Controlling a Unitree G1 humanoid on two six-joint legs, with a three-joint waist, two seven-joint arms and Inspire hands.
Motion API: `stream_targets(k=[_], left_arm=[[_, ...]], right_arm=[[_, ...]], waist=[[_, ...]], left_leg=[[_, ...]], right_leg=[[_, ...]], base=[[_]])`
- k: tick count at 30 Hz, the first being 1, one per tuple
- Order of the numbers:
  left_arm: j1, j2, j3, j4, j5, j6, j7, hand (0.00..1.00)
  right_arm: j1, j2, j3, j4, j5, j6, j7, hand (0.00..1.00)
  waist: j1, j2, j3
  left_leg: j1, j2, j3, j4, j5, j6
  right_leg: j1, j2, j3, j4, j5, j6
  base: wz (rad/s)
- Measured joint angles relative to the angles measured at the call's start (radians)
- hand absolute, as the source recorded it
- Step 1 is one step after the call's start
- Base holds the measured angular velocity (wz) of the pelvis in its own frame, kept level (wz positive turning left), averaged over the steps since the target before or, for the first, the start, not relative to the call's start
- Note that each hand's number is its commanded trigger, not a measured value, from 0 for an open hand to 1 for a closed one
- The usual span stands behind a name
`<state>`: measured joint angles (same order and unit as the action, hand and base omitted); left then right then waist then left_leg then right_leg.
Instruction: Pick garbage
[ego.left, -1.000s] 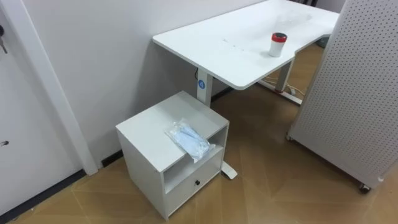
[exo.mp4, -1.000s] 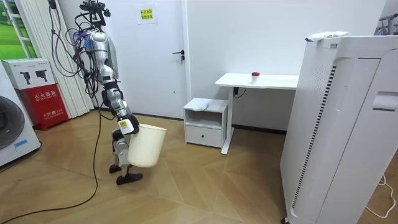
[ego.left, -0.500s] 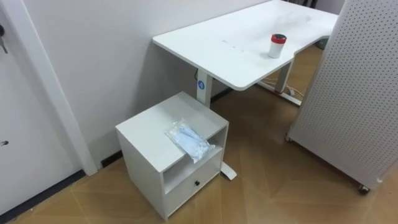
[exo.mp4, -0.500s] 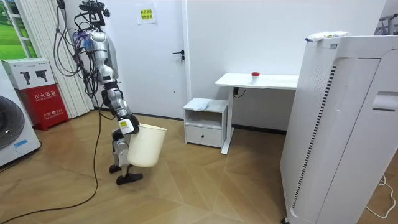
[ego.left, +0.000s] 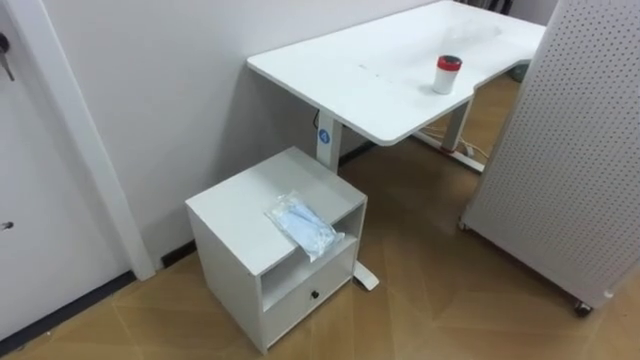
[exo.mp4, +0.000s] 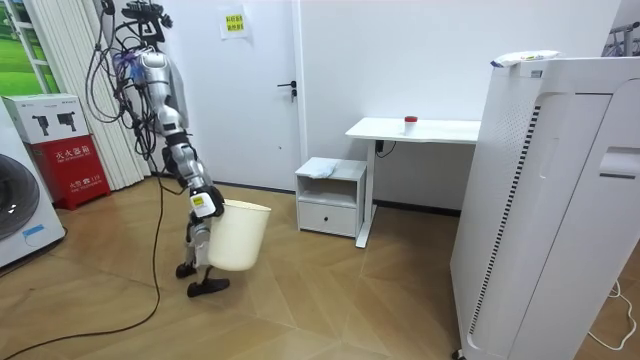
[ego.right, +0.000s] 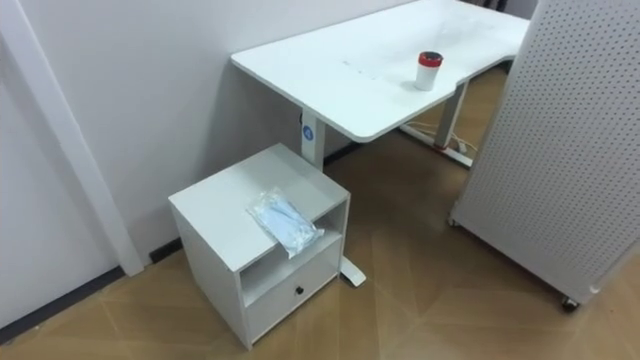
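While the robot stood on the wood floor at the room view's left, turned toward the furniture by the wall and well apart from it, we logged the perforated white panel (ego.left: 570, 150) first: upright on small wheels, right of everything else in the eye views. Next came the white desk (ego.left: 340, 70) against the wall, its leg going down just behind the low white cabinet (ego.left: 245, 205). The cabinet sat on the floor beside the door frame, with an open shelf under its top and a drawer (ego.left: 305, 298) with a small dark knob below that. We noted a cream bin (exo.mp4: 236, 238) hanging in front of the robot's legs, off the floor. The right hand (exo.mp4: 203, 205), on the arm nearer the room camera, sat at the bin's rim; we could not tell its grip from that far. The garbage, a clear plastic packet (ego.left: 305, 225) with pale blue contents, lay flat on the cabinet top at its front right edge, one end overhanging the shelf opening and nothing touching it. Smallest was a white cup with a red band (ego.left: 448, 73), upright on the desk near its front edge.
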<state>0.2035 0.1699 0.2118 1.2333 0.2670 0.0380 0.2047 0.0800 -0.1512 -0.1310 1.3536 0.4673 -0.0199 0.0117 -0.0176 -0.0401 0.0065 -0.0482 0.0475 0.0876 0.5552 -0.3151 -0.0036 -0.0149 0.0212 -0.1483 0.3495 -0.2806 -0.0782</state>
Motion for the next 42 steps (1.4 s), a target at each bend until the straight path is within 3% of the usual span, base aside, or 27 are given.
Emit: stream_targets(k=[3,4,6,7,8,10,11,13,15,16,18,19,21,23,25,26,27,29,30,32,34,35,36,38,39,40,42], left_arm=[[0.026,-0.002,0.001,0.000,0.003,0.008,-0.014,0.00],[0.028,-0.005,-0.003,-0.003,0.009,0.008,-0.019,0.00],[0.026,-0.007,-0.022,-0.004,0.008,0.008,-0.022,0.00],[0.031,-0.007,-0.032,-0.006,0.009,0.008,-0.021,0.00],[0.038,-0.007,-0.033,-0.008,0.008,0.008,-0.021,0.00],[0.063,-0.005,-0.028,-0.008,0.008,0.008,-0.019,0.00],[0.068,-0.005,-0.028,-0.008,0.009,0.007,-0.019,0.00],[0.068,-0.013,-0.028,-0.008,0.010,-0.003,-0.021,0.00],[0.061,-0.020,-0.028,-0.008,0.009,-0.016,-0.021,0.00],[0.063,-0.020,-0.030,-0.016,0.009,-0.024,-0.021,0.00],[0.056,-0.019,-0.030,-0.022,0.008,-0.039,-0.021,0.00],[0.047,-0.021,-0.030,-0.030,0.004,-0.049,-0.021,0.00],[0.035,-0.021,-0.031,-0.039,0.000,-0.058,-0.021,0.00],[0.004,-0.021,-0.032,-0.039,-0.001,-0.060,-0.022,0.00],[-0.039,-0.021,-0.040,-0.035,-0.001,-0.074,-0.020,0.00],[-0.054,-0.019,-0.044,-0.036,-0.002,-0.079,-0.019,0.00],[-0.078,-0.013,-0.060,-0.036,-0.003,-0.089,-0.016,0.00],[-0.118,-0.011,-0.080,-0.037,0.000,-0.092,-0.008,0.00],[-0.147,-0.009,-0.100,-0.037,0.004,-0.094,0.007,0.00],[-0.200,-0.013,-0.122,-0.040,0.000,-0.104,0.029,0.00],[-0.259,-0.029,-0.162,-0.066,0.000,-0.131,0.047,0.00],[-0.275,-0.031,-0.172,-0.066,0.000,-0.137,0.052,0.00],[-0.307,-0.031,-0.201,-0.067,0.000,-0.145,0.055,0.00],[-0.347,-0.040,-0.228,-0.071,0.002,-0.151,0.058,0.00],[-0.369,-0.048,-0.239,-0.073,0.001,-0.154,0.065,0.00],[-0.384,-0.051,-0.251,-0.076,0.002,-0.161,0.074,0.00],[-0.407,-0.052,-0.267,-0.082,0.010,-0.167,0.091,0.00]], right_arm=[[-0.002,-0.004,0.000,-0.011,-0.001,0.001,-0.006,1.00],[0.008,-0.005,-0.001,-0.024,0.000,0.005,-0.014,1.00],[0.027,-0.011,-0.001,-0.034,0.018,0.011,-0.024,1.00],[0.035,-0.017,0.004,-0.033,0.044,0.016,-0.025,1.00],[0.039,-0.022,0.016,-0.033,0.052,0.016,-0.026,1.00],[0.050,-0.028,0.027,-0.032,0.055,0.011,-0.025,1.00],[0.056,-0.028,0.029,-0.033,0.055,0.010,-0.024,1.00],[0.066,-0.032,0.030,-0.034,0.056,0.012,-0.024,1.00],[0.073,-0.035,0.030,-0.034,0.054,0.011,-0.025,1.00],[0.073,-0.035,0.030,-0.035,0.050,0.010,-0.025,1.00],[0.075,-0.037,0.029,-0.044,0.036,0.009,-0.026,1.00],[0.067,-0.039,0.030,-0.052,0.029,0.009,-0.026,1.00],[0.065,-0.038,0.031,-0.074,-0.007,0.009,-0.026,1.00],[0.057,-0.038,0.032,-0.080,-0.019,0.010,-0.027,1.00],[0.030,-0.038,0.034,-0.083,-0.047,0.012,-0.034,1.00],[0.020,-0.038,0.034,-0.082,-0.045,0.012,-0.036,1.00],[-0.002,-0.038,0.034,-0.083,-0.042,0.012,-0.046,1.00],[-0.032,-0.041,0.034,-0.079,-0.048,0.005,-0.052,1.00],[-0.046,-0.038,0.052,-0.072,-0.047,-0.005,-0.049,1.00],[-0.088,-0.040,0.080,-0.078,-0.040,-0.008,-0.033,1.00],[-0.127,-0.040,0.117,-0.095,-0.036,-0.025,-0.030,1.00],[-0.137,-0.038,0.126,-0.095,-0.036,-0.027,-0.029,1.00],[-0.157,-0.034,0.142,-0.087,-0.035,-0.034,-0.025,1.00],[-0.177,-0.029,0.151,-0.069,-0.036,-0.043,-0.014,1.00],[-0.181,-0.020,0.162,-0.066,-0.031,-0.051,-0.007,1.00],[-0.181,-0.008,0.179,-0.063,-0.025,-0.054,-0.003,1.00],[-0.197,0.001,0.213,-0.040,-0.007,-0.056,0.013,1.00]], waist=[[0.000,0.002,0.0033],[-0.008,0.006,0.0029],[-0.015,0.007,0.0037],[0.002,0.008,0.0040],[0.011,0.010,0.0036],[0.024,0.022,0.0036],[0.022,0.023,0.0027],[0.018,0.021,-0.0018],[0.019,0.021,-0.0055],[0.024,0.015,-0.0060],[0.024,0.001,-0.0051],[0.030,-0.007,0.0004],[0.030,-0.007,-0.0030],[0.028,-0.007,-0.0047],[0.033,-0.011,-0.0047],[0.036,-0.012,-0.0046],[0.039,-0.019,-0.0038],[0.045,-0.018,-0.0017],[0.047,0.006,-0.0020],[0.051,0.008,0.0093],[0.051,0.031,0.0223],[0.049,0.036,0.0236],[0.043,0.043,0.0261],[0.024,0.039,0.0235],[0.012,0.044,0.0218],[-0.008,0.049,0.0143],[-0.006,0.056,0.0143]], left_leg=[[-0.086,0.026,-0.002,0.185,0.019,-0.011],[-0.125,0.020,-0.012,0.221,0.015,-0.005],[-0.209,-0.014,-0.006,0.172,0.014,0.002],[-0.252,-0.043,-0.003,0.087,0.028,-0.004],[-0.270,-0.052,-0.002,0.032,0.047,-0.009],[-0.315,-0.061,-0.008,-0.195,0.169,-0.017],[-0.316,-0.061,-0.008,-0.233,0.200,-0.017],[-0.298,-0.070,-0.004,-0.289,0.330,0.010],[-0.286,-0.082,0.011,-0.283,0.355,0.045],[-0.273,-0.086,0.031,-0.263,0.374,0.077],[-0.270,-0.098,0.058,-0.215,0.328,0.088],[-0.275,-0.097,0.077,-0.175,0.291,0.089],[-0.292,-0.094,0.098,-0.105,0.228,0.093],[-0.302,-0.111,0.105,-0.057,0.171,0.098],[-0.296,-0.133,0.115,-0.031,0.122,0.115],[-0.290,-0.137,0.117,-0.029,0.115,0.118],[-0.278,-0.149,0.118,-0.023,0.101,0.125],[-0.253,-0.149,0.117,-0.020,0.076,0.132],[-0.234,-0.145,0.097,-0.032,0.066,0.132],[-0.225,-0.136,0.081,-0.045,0.060,0.130],[-0.227,-0.103,0.065,-0.054,0.054,0.122],[-0.229,-0.093,0.062,-0.055,0.052,0.119],[-0.230,-0.082,0.046,-0.058,0.049,0.110],[-0.228,-0.080,0.026,-0.073,0.048,0.096],[-0.227,-0.075,-0.001,-0.071,0.043,0.081],[-0.229,-0.062,-0.014,-0.069,0.037,0.062],[-0.226,-0.046,-0.021,-0.074,0.037,0.040]], right_leg=[[0.008,0.021,0.015,0.039,-0.022,-0.025],[0.012,0.027,0.031,0.050,-0.032,-0.034],[0.014,0.031,0.059,0.052,-0.041,-0.043],[0.017,0.031,0.089,0.051,-0.044,-0.045],[0.021,0.030,0.100,0.050,-0.047,-0.044],[0.042,0.029,0.107,0.051,-0.069,-0.047],[0.051,0.029,0.110,0.051,-0.077,-0.045],[0.072,0.023,0.123,0.046,-0.108,-0.024],[0.099,0.006,0.135,0.015,-0.115,-0.013],[0.127,-0.005,0.142,-0.009,-0.119,-0.005],[0.160,-0.033,0.145,-0.035,-0.128,0.007],[0.179,-0.045,0.150,-0.055,-0.131,0.011],[0.194,-0.058,0.168,-0.059,-0.148,0.017],[0.207,-0.080,0.167,-0.035,-0.179,0.028],[0.121,-0.116,0.129,0.190,-0.208,0.068],[0.085,-0.130,0.114,0.275,-0.197,0.087],[0.018,-0.164,0.075,0.432,-0.157,0.135],[-0.054,-0.194,0.039,0.597,-0.034,0.139],[-0.094,-0.199,0.020,0.665,0.038,0.134],[-0.187,-0.215,0.002,0.728,0.003,0.118],[-0.334,-0.208,0.013,0.668,-0.040,0.111],[-0.359,-0.204,0.014,0.621,-0.043,0.111],[-0.392,-0.201,0.013,0.484,-0.043,0.113],[-0.393,-0.199,0.027,0.243,0.003,0.127],[-0.378,-0.189,0.025,0.144,0.091,0.136],[-0.359,-0.168,0.015,0.113,0.151,0.128],[-0.350,-0.139,0.008,0.102,0.150,0.112]], base=[[-0.09],[0.13],[0.24],[-0.07],[-0.44],[-0.42],[-0.22],[-0.08],[-0.21],[-0.35],[-0.30],[-0.29],[-0.26],[-0.06],[0.06],[0.09],[0.12],[0.12],[0.05],[0.06],[0.05],[0.12],[0.24],[0.39],[0.55],[0.49],[0.07]])
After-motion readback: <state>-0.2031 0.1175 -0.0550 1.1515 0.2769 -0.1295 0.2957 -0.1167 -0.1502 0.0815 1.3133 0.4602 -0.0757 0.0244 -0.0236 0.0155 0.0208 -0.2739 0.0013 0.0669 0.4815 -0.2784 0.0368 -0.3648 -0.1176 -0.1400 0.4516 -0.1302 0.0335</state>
